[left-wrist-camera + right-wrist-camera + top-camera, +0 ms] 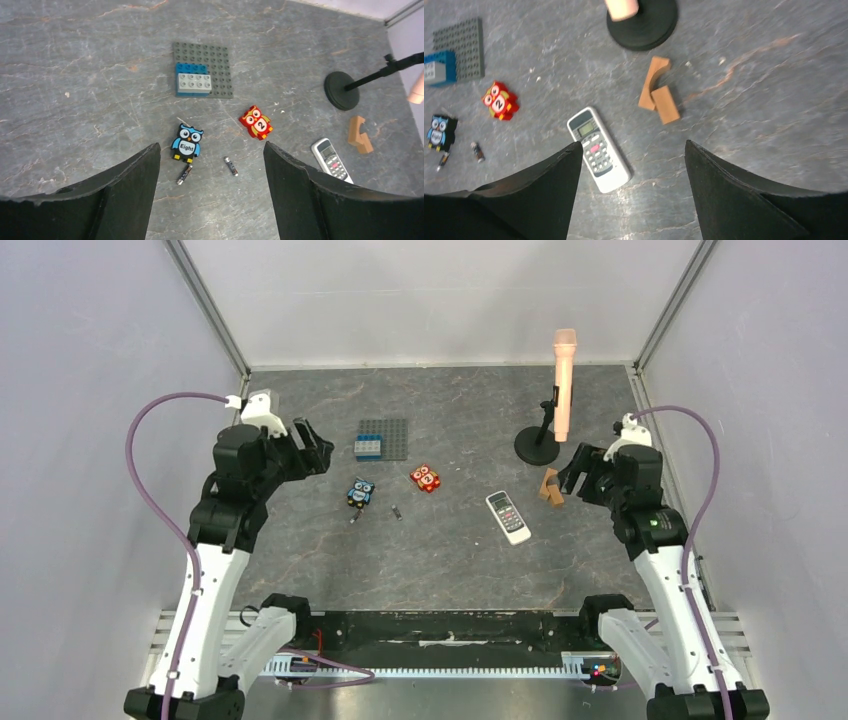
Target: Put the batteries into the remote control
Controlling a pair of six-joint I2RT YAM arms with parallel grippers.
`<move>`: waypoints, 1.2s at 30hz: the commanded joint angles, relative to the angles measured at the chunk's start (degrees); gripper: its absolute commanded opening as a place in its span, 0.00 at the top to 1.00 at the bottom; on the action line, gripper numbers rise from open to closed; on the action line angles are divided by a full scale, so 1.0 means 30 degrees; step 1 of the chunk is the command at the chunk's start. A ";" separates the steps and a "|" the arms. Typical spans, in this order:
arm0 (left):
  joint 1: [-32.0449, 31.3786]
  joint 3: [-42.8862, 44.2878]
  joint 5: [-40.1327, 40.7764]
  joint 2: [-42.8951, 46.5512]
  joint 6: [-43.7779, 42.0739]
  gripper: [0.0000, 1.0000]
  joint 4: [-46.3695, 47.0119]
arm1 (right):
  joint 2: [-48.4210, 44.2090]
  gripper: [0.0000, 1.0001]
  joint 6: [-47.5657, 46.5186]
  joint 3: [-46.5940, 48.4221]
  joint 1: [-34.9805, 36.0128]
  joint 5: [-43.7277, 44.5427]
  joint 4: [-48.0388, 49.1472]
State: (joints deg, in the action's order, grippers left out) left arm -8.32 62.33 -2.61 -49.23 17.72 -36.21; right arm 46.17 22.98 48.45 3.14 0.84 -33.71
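The white remote control (508, 517) lies face up on the grey table, right of centre; it also shows in the left wrist view (331, 160) and the right wrist view (599, 149). Two small dark batteries lie loose on the table: one (397, 511) (231, 166) (477, 151) between the owls, the other (354, 519) (184, 174) (443, 161) just below the blue owl. My left gripper (318, 448) (210, 150) is open and empty, raised at the left. My right gripper (580, 468) (631, 147) is open and empty, raised right of the remote.
A blue owl toy (361, 492) and a red owl toy (426, 478) lie mid-table. A grey brick plate (384, 439) with blue and grey bricks is behind them. A microphone stand (537, 445) with a pink microphone (564, 383) and brown wooden pieces (550, 486) are at the right.
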 commanded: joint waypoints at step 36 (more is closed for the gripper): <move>0.0077 -0.5490 -0.4149 0.3217 0.3379 0.15 0.4184 | 0.9014 0.12 -0.0589 -0.4943 0.9912 0.3361 0.5567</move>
State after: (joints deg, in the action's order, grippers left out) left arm -8.32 45.84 -15.07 -38.00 25.30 -25.98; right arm 71.35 22.39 31.05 32.51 8.95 -18.41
